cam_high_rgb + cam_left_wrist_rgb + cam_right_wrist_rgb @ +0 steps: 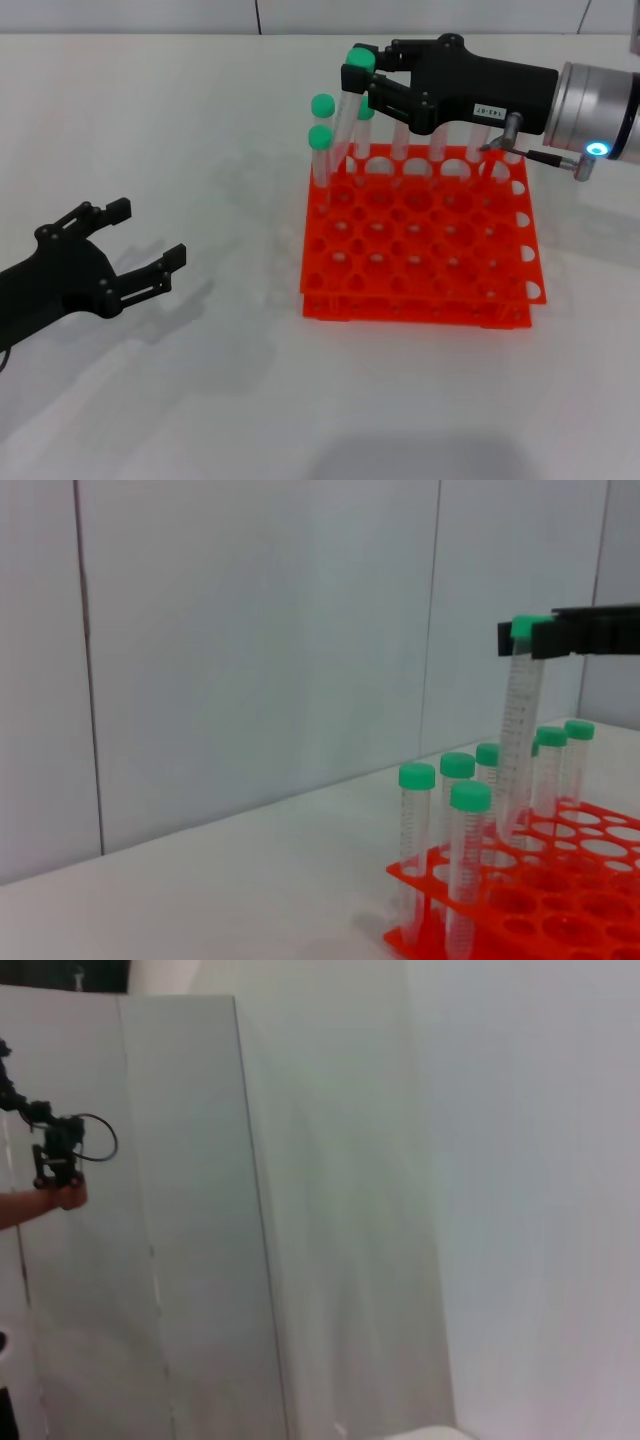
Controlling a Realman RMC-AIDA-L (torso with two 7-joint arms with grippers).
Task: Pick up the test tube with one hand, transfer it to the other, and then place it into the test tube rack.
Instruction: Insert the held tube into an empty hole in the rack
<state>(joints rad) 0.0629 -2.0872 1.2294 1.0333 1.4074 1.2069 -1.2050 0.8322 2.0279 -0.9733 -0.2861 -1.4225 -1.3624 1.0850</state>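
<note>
Sitting low on the near left of the white table (200, 400), fingers spread wide and holding nothing: left gripper (150, 250), well apart from the rack. Standing farther in, right of centre: orange test tube rack (420, 240), green-capped tubes (321, 140) lined along its far edge. Hovering above that far-left corner, pinching the green cap of the test tube (345, 110): right gripper (362, 72), white label showing. Hanging nearly upright, slightly tilted, tip dipping toward a back-row hole; seating not clear. Showing mostly pale wall panels (330, 1210) in the right wrist view.
</note>
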